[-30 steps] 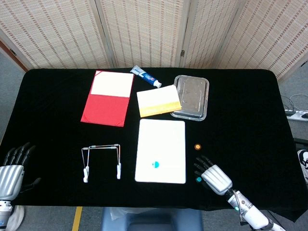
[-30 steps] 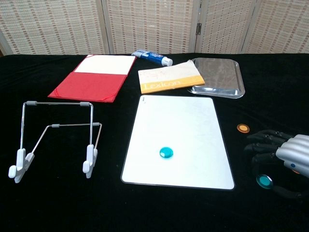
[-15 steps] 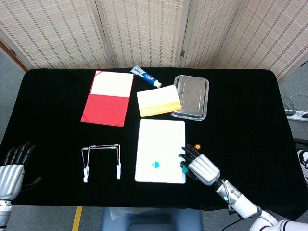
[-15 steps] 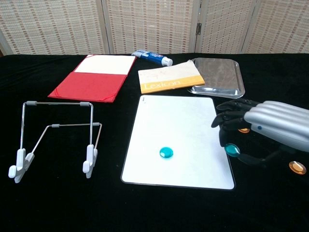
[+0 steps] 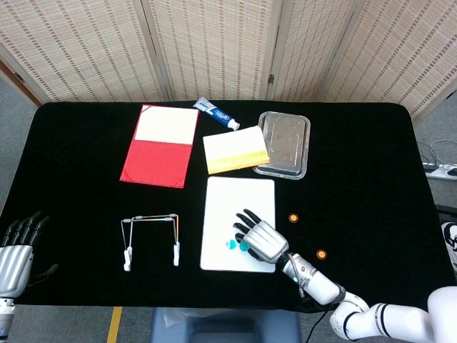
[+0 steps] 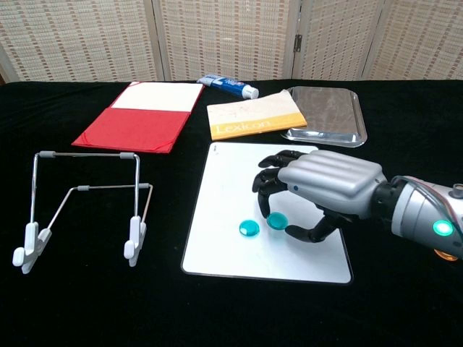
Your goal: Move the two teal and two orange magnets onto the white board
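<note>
At the far left edge of the black desk (image 5: 86, 207), the left hand (image 5: 16, 251) rests with fingers apart and nothing in it, and further in stands a wire stand (image 6: 83, 206). On the white board (image 6: 239, 188) at the middle lies one teal magnet (image 6: 249, 229), and just beside it the right hand (image 6: 322, 189) arches over the board with a second teal magnet (image 6: 275, 220) under its curled fingertips; whether it is pinched or merely touched I cannot tell. Right of the board, two orange magnets (image 5: 293, 218) (image 5: 321, 254) lie on the desk, well apart from each other.
</note>
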Tool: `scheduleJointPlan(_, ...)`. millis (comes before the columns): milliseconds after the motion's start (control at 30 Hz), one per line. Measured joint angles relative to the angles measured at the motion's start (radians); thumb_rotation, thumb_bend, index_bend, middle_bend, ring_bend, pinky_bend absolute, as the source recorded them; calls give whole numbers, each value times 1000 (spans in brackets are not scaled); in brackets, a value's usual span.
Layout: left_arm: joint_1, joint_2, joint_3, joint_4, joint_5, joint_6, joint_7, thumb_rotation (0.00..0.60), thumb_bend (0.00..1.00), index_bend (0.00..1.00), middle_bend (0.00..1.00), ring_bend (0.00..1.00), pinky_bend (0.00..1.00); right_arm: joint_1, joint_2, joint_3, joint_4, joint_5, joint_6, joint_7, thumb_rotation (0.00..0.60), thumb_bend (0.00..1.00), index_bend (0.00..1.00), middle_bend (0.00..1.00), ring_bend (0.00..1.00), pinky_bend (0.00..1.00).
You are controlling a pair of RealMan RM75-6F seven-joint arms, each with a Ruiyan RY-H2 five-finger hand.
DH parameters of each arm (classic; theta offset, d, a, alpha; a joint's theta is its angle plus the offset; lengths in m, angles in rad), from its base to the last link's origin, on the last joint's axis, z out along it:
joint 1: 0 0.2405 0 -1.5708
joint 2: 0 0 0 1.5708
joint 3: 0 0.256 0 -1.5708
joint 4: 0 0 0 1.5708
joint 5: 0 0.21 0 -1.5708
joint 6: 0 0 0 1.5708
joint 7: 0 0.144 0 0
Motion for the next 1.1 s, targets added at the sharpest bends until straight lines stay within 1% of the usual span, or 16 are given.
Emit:
scheduleJointPlan(267, 0, -5, 0, 8, -3, -4, -5, 600, 211, 62, 30, 64, 0, 7, -8, -8, 17, 30, -1, -13, 600, 464, 519, 215, 25, 0)
scheduleJointPlan(600, -2, -7, 0, 12, -4, -7, -7, 600, 211, 62, 30, 64, 0, 21, -31, -20, 44, 44, 0, -4, 600, 464, 486, 212, 26, 0)
scheduleJointPlan(933, -4, -10, -1, 16, -6, -10, -10, 600, 211, 44, 29, 64, 0, 28, -32, -31, 49, 47, 6, -15, 600, 465, 312, 204, 27, 0)
scheduleJointPlan(1100, -4, -9, -2, 15, -3, -9, -11, 600, 211, 40, 27, 64, 0, 25, -23, -34, 40, 42, 26, -12, 600, 465, 293, 203, 31, 0)
